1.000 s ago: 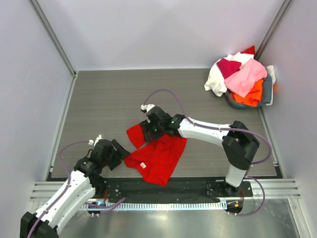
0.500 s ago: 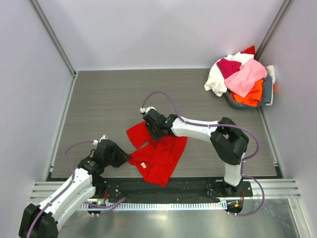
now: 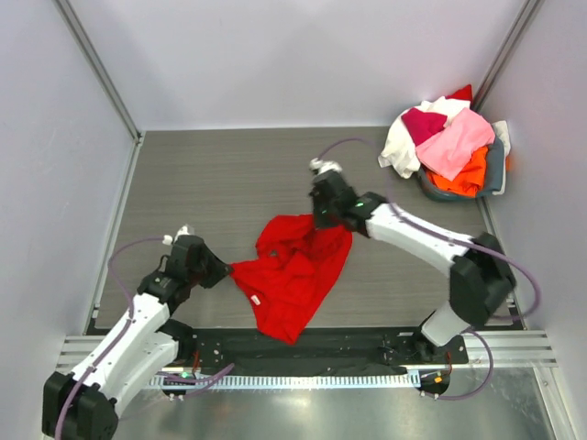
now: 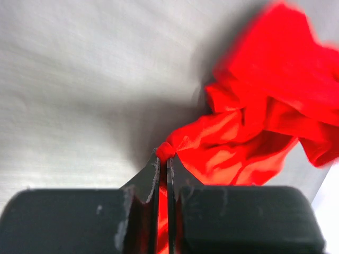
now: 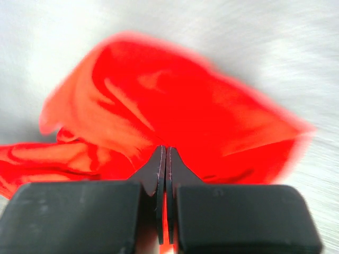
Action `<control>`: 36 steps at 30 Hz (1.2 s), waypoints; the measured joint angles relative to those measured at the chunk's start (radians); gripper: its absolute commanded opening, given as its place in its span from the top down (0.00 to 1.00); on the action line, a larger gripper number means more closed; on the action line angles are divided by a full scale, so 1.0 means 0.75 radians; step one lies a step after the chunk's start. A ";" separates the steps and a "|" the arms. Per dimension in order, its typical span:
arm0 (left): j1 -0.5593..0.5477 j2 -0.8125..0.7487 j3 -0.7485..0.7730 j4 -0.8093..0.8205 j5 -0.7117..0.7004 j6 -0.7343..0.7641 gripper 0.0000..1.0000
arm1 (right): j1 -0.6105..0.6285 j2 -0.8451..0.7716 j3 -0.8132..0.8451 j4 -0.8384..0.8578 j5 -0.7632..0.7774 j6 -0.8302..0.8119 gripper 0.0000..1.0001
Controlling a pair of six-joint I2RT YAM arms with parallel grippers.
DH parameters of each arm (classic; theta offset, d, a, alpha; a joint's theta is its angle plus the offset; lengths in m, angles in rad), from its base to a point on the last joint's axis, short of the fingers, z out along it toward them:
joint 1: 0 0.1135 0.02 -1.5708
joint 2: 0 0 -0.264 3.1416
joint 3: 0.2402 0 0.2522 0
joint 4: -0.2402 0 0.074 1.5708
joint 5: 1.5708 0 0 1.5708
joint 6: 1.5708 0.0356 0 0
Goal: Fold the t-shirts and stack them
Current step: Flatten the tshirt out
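Red t-shirt point(image 3: 292, 275): pinched at opposite edges by left gripper point(image 3: 225, 272) and right gripper point(image 3: 325, 222), both clamped tight; spreading step, likely needs pulling apart flat.

The bright red t-shirt point(image 3: 293, 270) lies crumpled by the worktop's point(image 3: 202, 183) near edge, while the other t-shirts point(image 3: 449, 142), pink, white, magenta and orange, sit heaped at its far right corner.
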 measured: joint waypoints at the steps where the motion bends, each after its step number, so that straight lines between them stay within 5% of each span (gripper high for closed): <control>1: 0.031 0.020 0.032 0.003 0.002 0.014 1.00 | -0.068 -0.068 -0.024 0.008 -0.019 0.010 0.99; 9: 0.635 0.363 0.342 -0.019 0.329 0.214 1.00 | -0.613 -0.699 -0.296 0.051 -0.033 0.109 0.99; 16: 0.752 0.309 0.586 -0.100 0.370 0.322 1.00 | -0.787 -1.039 -0.630 -0.020 0.019 0.239 0.99; 18: 0.756 0.266 0.638 -0.145 0.357 0.357 1.00 | -0.820 -1.097 -0.708 -0.054 0.045 0.284 0.83; 19: 0.763 0.244 0.656 -0.164 0.354 0.370 1.00 | -0.834 -1.128 -0.742 -0.074 0.053 0.313 0.54; 21: 0.776 0.216 0.666 -0.181 0.355 0.390 0.99 | -0.845 -1.160 -0.777 -0.081 0.051 0.343 0.39; 28: 0.788 0.282 0.604 -0.176 0.397 0.409 1.00 | -0.807 -1.053 -0.791 0.041 -0.262 0.276 0.40; 36: 0.790 0.434 0.534 -0.108 0.431 0.393 1.00 | -0.326 -0.737 -0.621 0.118 -0.375 0.166 0.46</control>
